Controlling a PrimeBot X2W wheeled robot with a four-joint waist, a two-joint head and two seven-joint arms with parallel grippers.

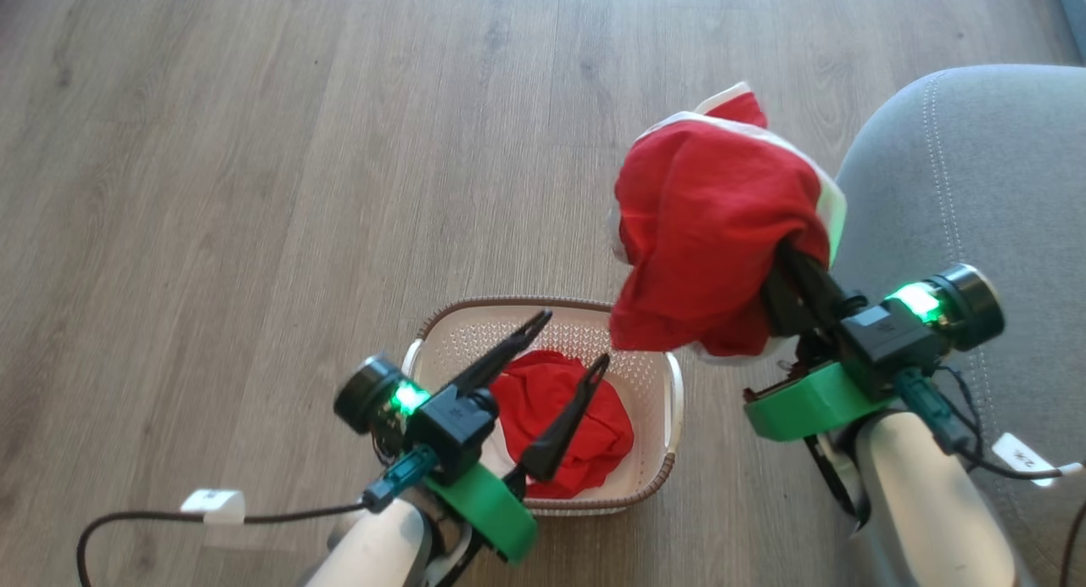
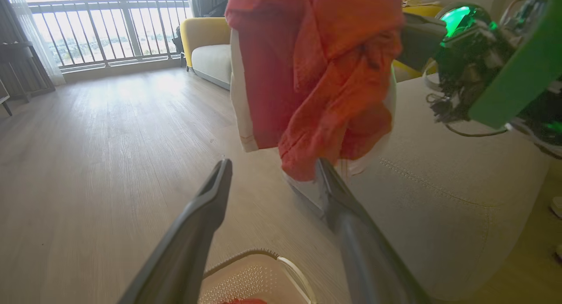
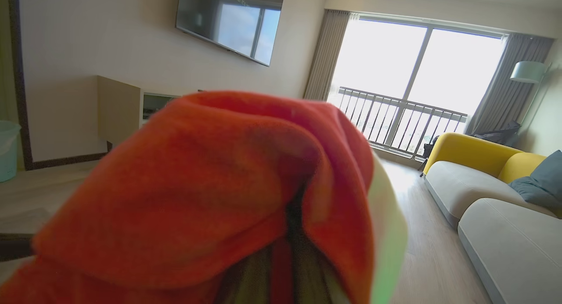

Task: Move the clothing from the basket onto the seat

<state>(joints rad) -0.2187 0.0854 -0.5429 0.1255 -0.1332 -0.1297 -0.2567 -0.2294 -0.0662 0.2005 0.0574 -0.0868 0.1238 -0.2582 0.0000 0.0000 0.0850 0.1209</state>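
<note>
My right gripper (image 1: 802, 282) is clenched on a red garment (image 1: 713, 231) with white trim. The cloth hangs over my fingers in a loose bundle, so I cannot see the fingertips themselves. The bundle is in the air above the floor (image 1: 254, 188), just beside the rounded corner of the grey sofa (image 1: 976, 188) on the right, but not yet over it. My left gripper (image 1: 573, 338) is released, with its two fingers spread wide above the basket (image 1: 509, 301), and it holds nothing. The other red garment (image 1: 594, 434) lies crumpled inside the basket, below these open fingers.

The step in hand, as I judge it, is to carry the held garment to the right, onto the sofa. To do it well, I should hold the bundle high enough that its hanging edge passes over the sofa corner and does not drag on it. I should open only when it is well over the cushion, because cloth set on a rounded edge may slide down to the floor. As the cloth drapes over my fingers, it may cling when I open them. Drawing back slowly should let it fall off.
</note>
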